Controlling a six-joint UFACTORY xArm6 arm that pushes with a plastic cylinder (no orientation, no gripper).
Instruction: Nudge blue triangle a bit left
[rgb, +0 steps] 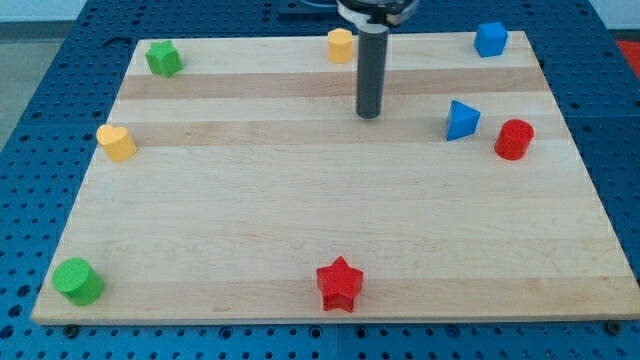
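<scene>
No jaws fitted; none to report. My tip stands on the table, left of the blue triangle, apart: the wrong side for a leftward push. Red cylinder sits just right of it.

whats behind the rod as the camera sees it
Behind the rod, whose tip rests left of the blue triangle, the wooden board shows around it. The yellow block sits just left of the shaft, uncovered. Whatever board strip lies directly behind the shaft is hidden.
</scene>
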